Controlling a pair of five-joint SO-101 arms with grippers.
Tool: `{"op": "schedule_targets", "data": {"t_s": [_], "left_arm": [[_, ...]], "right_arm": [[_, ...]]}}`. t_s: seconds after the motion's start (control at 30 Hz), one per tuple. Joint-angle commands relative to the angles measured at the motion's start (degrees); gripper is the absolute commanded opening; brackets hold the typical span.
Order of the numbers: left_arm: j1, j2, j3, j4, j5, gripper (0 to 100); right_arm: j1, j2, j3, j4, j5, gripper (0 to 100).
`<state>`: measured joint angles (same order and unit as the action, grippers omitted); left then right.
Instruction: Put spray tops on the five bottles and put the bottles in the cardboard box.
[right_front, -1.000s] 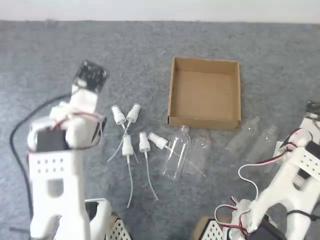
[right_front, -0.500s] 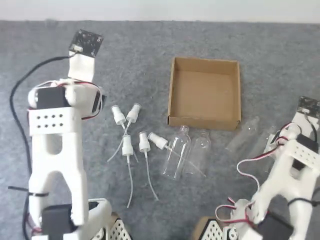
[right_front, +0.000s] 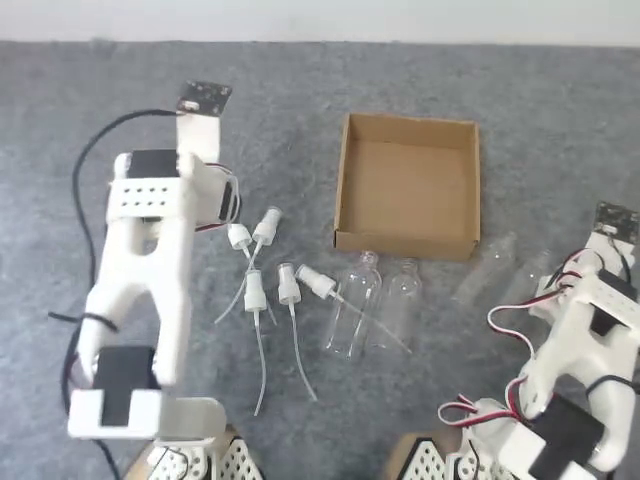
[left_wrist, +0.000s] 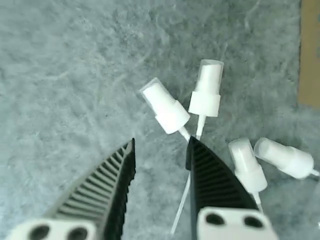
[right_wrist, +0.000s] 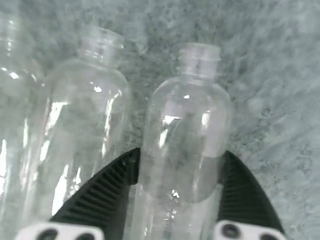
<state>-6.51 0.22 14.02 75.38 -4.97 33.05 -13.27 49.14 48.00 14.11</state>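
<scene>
Opening step, nothing capped; my left gripper (left_wrist: 161, 145), fingers apart, hangs above a spray top (left_wrist: 165, 109); my right gripper (right_wrist: 180, 155), fingers apart, straddles a bottle (right_wrist: 187, 130); next, both should close and lift.

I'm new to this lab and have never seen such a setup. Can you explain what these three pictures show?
Two small white robot arms stand side by side at a grey carpet. The wide picture comes from a fixed camera looking down. The other two come from cameras on each arm's wrist, looking past its black jaws. On the carpet lie an empty cardboard box, white spray tops and clear bottles without tops. The left gripper is open just short of two spray tops and holds nothing. The right gripper has its open jaws on either side of one bottle, which lies on the carpet.
</scene>
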Motion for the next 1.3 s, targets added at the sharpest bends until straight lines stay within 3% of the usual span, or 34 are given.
{"op": "schedule_targets", "data": {"t_s": [0.0,0.23,0.4,0.8,1.0,1.27], "left_arm": [[0.1,1.5,-2.6,-2.6,0.8,16],[-0.2,7.4,-2.7,-7.3,7.8,16],[0.1,11.4,-2.6,-11.3,12.0,16],[-0.2,20.8,-4.7,-15.7,12.5,15],[1.3,21.3,-5.4,-16.0,12.1,6],[1.5,21.2,-17.5,-12.6,12.0,1]], "right_arm": [[0.7,0.2,-0.4,-0.4,5.3,9.6],[6.0,-0.1,-0.4,-0.3,24.0,2.4],[10.2,-0.1,-0.5,-0.4,31.1,2.9],[11.6,-0.1,-0.5,-0.4,31.7,4.6],[11.6,-0.1,-0.5,-0.4,31.8,4.6],[11.6,-0.1,-0.5,-0.4,31.8,4.9]]}}
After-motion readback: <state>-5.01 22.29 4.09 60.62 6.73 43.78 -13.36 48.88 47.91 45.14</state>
